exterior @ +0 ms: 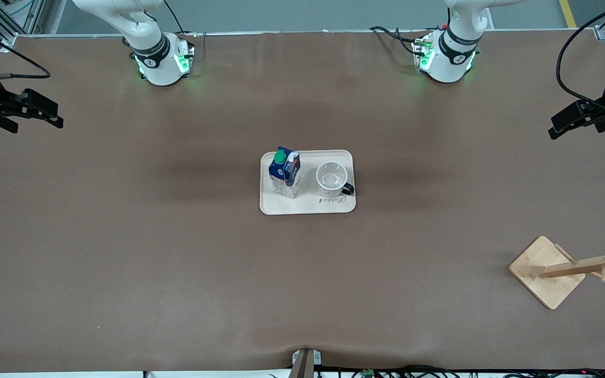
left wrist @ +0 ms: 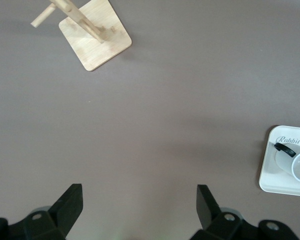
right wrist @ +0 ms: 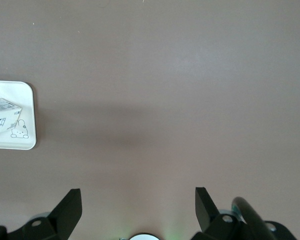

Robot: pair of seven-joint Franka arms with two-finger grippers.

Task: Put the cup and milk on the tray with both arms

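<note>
Milk [exterior: 284,172] and cup [exterior: 332,179] stand upright side by side on the tray [exterior: 308,208] at mid-table, milk toward my right arm's end, cup toward my left, handle facing my left arm's end. My left gripper [exterior: 570,122] hangs over its table end, jaws wide apart, empty. My right gripper [exterior: 40,113] does likewise over its own end. Placing looks done; I judge nothing remains but waiting.
</note>
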